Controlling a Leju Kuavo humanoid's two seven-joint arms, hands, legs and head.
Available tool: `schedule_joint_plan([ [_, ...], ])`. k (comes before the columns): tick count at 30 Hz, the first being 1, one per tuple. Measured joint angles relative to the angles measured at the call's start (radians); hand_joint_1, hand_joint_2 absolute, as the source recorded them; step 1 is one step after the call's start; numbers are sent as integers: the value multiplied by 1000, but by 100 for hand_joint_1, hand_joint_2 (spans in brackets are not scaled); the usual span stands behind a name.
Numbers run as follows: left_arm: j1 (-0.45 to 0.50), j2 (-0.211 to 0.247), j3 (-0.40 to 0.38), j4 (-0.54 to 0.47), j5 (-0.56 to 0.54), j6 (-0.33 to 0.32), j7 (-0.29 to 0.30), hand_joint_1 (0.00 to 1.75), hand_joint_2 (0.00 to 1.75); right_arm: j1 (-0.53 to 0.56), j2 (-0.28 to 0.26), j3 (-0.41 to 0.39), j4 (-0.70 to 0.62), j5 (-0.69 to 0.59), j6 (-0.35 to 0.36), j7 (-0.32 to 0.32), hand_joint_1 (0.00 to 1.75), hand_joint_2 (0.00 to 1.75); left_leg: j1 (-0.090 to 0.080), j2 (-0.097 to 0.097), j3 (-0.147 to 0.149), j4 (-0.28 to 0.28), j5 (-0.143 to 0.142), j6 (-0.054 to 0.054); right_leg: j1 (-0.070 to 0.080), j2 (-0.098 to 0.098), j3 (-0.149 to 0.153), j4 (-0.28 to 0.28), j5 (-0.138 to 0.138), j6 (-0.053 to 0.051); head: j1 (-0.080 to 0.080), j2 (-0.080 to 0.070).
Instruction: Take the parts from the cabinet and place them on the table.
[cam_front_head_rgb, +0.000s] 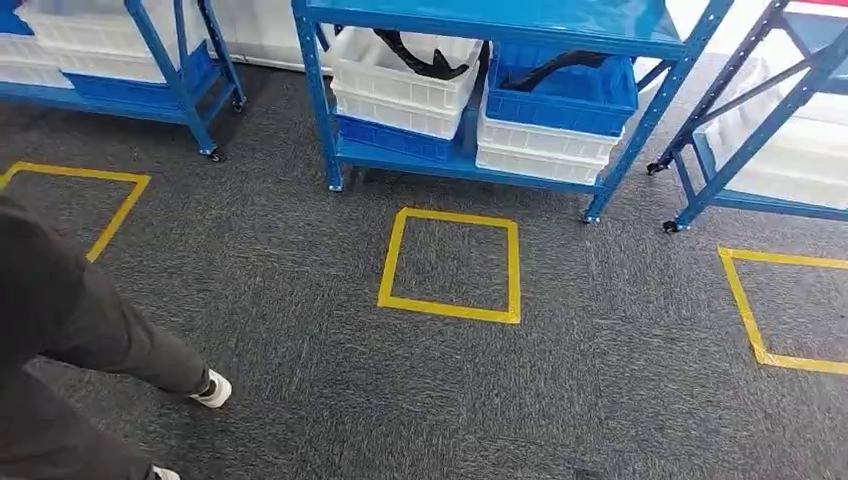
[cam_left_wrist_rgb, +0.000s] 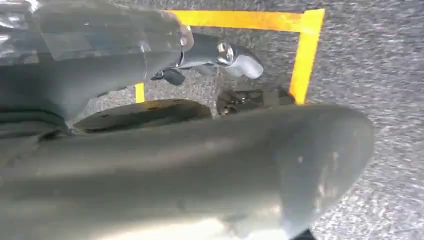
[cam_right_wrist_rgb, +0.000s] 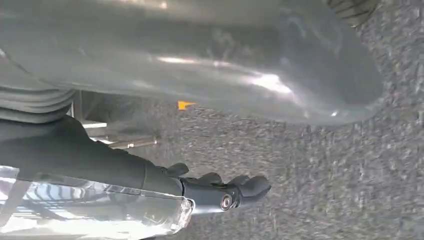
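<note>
L hand (cam_left_wrist_rgb: 220, 55) hangs over the carpet (cam_front_head_rgb: 300, 330), fingers (cam_left_wrist_rgb: 245, 64) loosely curled, holding nothing; R hand (cam_right_wrist_rgb: 225, 192) likewise. The black parts (cam_front_head_rgb: 425, 58) lie in the white bin (cam_front_head_rgb: 400, 85) and the blue bin (cam_front_head_rgb: 565, 95) on the blue rack's (cam_front_head_rgb: 470, 165) low shelf, well apart from both hands. Risks, I'd judge: the low reach could clip the shelf edge above, and the person's leg (cam_front_head_rgb: 110, 340) close by on the left could get bumped on approach.

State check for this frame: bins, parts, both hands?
white bin: on the shelf, holds a black part
blue bin: stacked on a white one, holds a black part
left hand: hanging over carpet, holding nothing
right hand: hanging, fingers curled, holding nothing
</note>
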Motion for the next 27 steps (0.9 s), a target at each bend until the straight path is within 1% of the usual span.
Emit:
schedule_joint_plan([
  [1, 0, 0, 0, 0, 0, 0, 0, 0, 0, -2, 2, 1, 0, 1, 0, 0, 0, 0, 4, -1, -1, -1, -3, -5, 4, -2, 10, -22, -11, -6, 6, 0],
  [2, 0, -2, 0, 0, 0, 0, 0, 0, 0, -7, -2, 2, 0, 1, 0, 0, 0, 0, 8, -1, 1, -3, -9, -15, 7, -1, 12, -23, -27, -9, 13, 0],
  [3, 0, -3, 0, 0, 0, 0, 0, 0, 0, -6, -3, 3, 0, 1, -1, 0, 0, 0, 10, -1, 4, -7, -11, -19, 10, -1, 13, -24, -32, -13, 13, 0],
  [4, -4, -4, 0, -1, 0, 0, -1, 0, 0, -4, -5, 6, 0, 1, -1, 0, 0, 0, 8, -1, 27, -21, -21, -30, 7, 0, 36, -48, -38, -19, 14, 0],
  [5, -5, -4, 0, 0, 0, 0, 0, 0, 0, -2, -5, 8, -2, 1, -1, 1, 0, 0, 9, -4, 34, -10, -23, -30, 2, -2, 62, -67, -37, -17, 23, 0],
  [6, -5, -4, 0, 0, 0, 0, -1, 0, 0, -5, -4, 8, -2, 2, -1, 1, 0, 0, 9, -13, 11, 44, -35, -31, -1, -3, 88, -83, -43, -27, 12, 0],
  [7, -5, -3, 0, -1, 0, -1, 0, 0, 0, -7, -5, 8, -2, 1, -1, 1, 0, 0, 9, -15, -41, 123, -56, -33, -3, -2, 107, -91, -51, -28, 2, 0],
  [8, -4, -3, 0, 0, 0, -2, 0, 0, 0, -9, -4, 9, -2, 1, -1, 1, 0, 0, 10, -15, -104, 208, -80, -37, -3, -2, 122, -95, -63, -29, -6, 0],
  [9, -3, -2, 0, 0, 0, -2, 1, 0, 0, -8, -4, 9, -2, 1, -1, 1, 0, 0, 10, -15, -153, 263, -86, -39, -3, -1, 134, -95, -73, -29, -9, 0],
  [10, 0, -1, 0, 0, 0, -3, 3, 0, 0, -7, -4, 9, -2, 1, -1, 1, 0, 0, 10, -15, -209, 304, -69, -41, -3, 1, 154, -95, -89, -28, -14, 0],
  [11, 3, 0, 0, 0, 0, -3, 3, 0, 0, -4, -4, 9, -2, 0, -1, 1, 0, 0, 9, -14, -231, 293, -31, -41, -3, 4, 170, -95, -102, -27, -18, 0],
  [12, 3, 0, 0, 0, 0, -3, 3, 0, 0, -2, -3, 9, -2, 1, -1, 2, 0, 0, 9, -14, -237, 243, 40, -39, -3, 6, 192, -95, -119, -25, -22, 0],
  [13, 3, 2, 0, 0, 0, -3, 3, 0, 0, -3, -2, 9, -2, 1, -1, 2, 0, 0, 8, -13, -223, 154, 128, -35, -4, 9, 217, -95, -138, -23, -25, 0],
  [14, 3, 3, 0, 0, 0, -3, 3, 0, 0, -4, -1, 9, -3, 1, -1, 2, 0, 0, 6, -12, -205, 66, 193, -29, -7, 10, 241, -96, -159, -20, -29, 0],
  [15, 3, 3, 0, 0, 0, -5, 3, 0, 0, -3, 1, 9, -3, 1, -2, 2, 0, 0, -2, -11, -198, 92, 175, -22, -10, 13, 252, -111, -170, -13, -30, 0],
  [16, 3, 4, 0, 0, 0, -5, 3, 0, 0, -7, 1, 9, -2, 2, -2, 2, 0, 0, -9, -11, -193, 83, 175, -20, -9, 12, 260, -109, -178, -2, -38, 0],
  [17, 1, 4, 0, 0, 0, -8, 1, 0, 0, -11, 1, 9, -3, 3, -3, 1, 0, 0, -10, -11, -168, 46, 137, -9, -11, 11, 262, -119, -179, 5, -42, 0],
  [18, -2, 4, 0, 0, 0, -10, 0, 0, 0, -12, 2, 10, -3, 5, -4, 0, 0, 175, -10, -12, -167, 43, 128, 0, -11, 9, 269, -128, -177, 9, -43, 0],
  [19, 2, 6, 1, 0, 2, -12, -1, 0, 0, -13, 5, 11, -3, 7, -5, -3, 0, 175, -9, -12, -158, 34, 124, 6, -10, 9, 266, -120, -161, 15, -38, 0],
  [20, 4, 6, 1, 0, 5, -18, -7, 0, 0, -14, 4, 12, -4, 9, -6, -5, 0, 175, -1, -11, -140, 14, 122, 8, -10, 9, 256, -94, -150, 20, -36, 0],
  [21, 4, 6, 2, 0, 7, -26, -11, 0, 0, -14, 4, 15, -4, 9, -7, -6, 0, 175, 1, -11, -127, 4, 120, 11, -10, 6, 236, -54, -136, 23, -35, 0],
  [22, 5, 6, 2, 0, 8, -45, -20, 0, 0, -16, 3, 18, -4, 8, -7, -10, 0, 175, 1, -7, -105, -14, 115, 15, -10, 5, 176, 41, -131, 25, -23, 0],
  [23, 6, 5, 2, 0, 10, -56, -23, 0, 0, -16, 3, 18, -4, 5, -7, -10, 0, 0, 2, -4, -89, -23, 109, 16, -10, 5, 125, 111, -155, 25, -16, 0],
  [24, 7, 5, 2, 0, 11, -62, -28, 0, 0, -15, 3, 19, -4, -3, -7, -11, 0, 0, 2, -2, -73, -30, 102, 16, -10, 5, 83, 158, -192, 25, -11, 0],
  [25, 8, 6, 2, 0, 12, -66, -32, 0, 0, -11, 4, 21, -4, -11, -7, -11, 0, 0, 2, 5, -50, -36, 89, 16, -10, 4, 37, 192, -241, 29, -8, 0],
  [26, 8, 6, 2, 0, 14, -69, -35, 0, 0, -8, 5, 22, -4, -17, -6, -11, 0, 0, 2, 7, -31, -38, 76, 15, -11, 4, 15, 190, -257, 32, -4, 0],
  [27, 8, 6, 3, 0, 15, -70, -35, 0, 0, -5, 6, 23, -4, -22, -6, -12, 0, 0, 2, 9, -14, -38, 64, 15, -11, 3, 7, 169, -247, 34, 0, 0],
])
